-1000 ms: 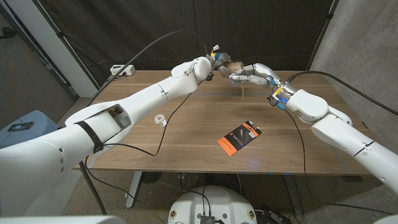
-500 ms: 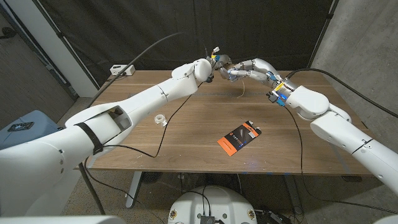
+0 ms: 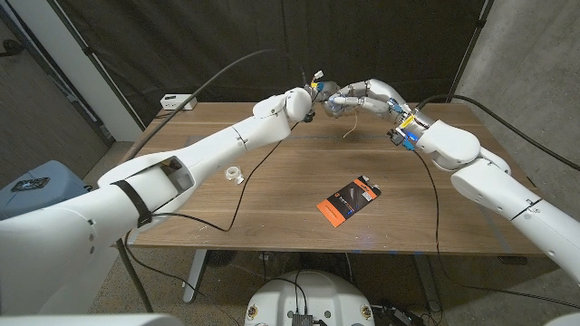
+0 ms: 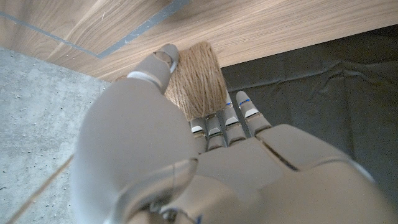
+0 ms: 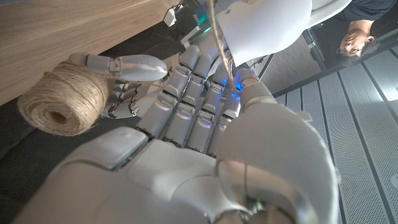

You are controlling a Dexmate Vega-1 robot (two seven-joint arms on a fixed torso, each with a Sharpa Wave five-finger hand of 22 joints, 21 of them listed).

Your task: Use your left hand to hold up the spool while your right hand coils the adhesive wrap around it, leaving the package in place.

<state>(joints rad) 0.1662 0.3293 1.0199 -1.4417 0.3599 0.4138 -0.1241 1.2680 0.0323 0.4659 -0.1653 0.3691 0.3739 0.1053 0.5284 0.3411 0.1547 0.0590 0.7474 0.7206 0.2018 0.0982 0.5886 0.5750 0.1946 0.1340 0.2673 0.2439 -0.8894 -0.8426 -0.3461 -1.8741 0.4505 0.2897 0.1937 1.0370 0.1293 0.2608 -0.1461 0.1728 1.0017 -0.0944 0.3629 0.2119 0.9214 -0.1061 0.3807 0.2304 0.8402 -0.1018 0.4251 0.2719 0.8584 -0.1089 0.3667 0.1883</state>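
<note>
We judge the spool [image 5: 62, 102], a light, soft ball of rough jute twine held off the table at the upper middle of the head view, best gripped across its ends so the winding surface stays free. Our left hand [image 4: 186, 168] holds it that way between thumb and curled fingers. Our right hand [image 5: 205, 130] has its fingers folded together on the loose twine strand [image 5: 221, 46], just beside the spool.

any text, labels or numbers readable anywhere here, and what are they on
None can be read.
Orange and black flat package on the wooden table: print on it, too small to read.
Blue bin at the table's left: a dark label, blurred.
Brown twine spool: no label visible.
</note>
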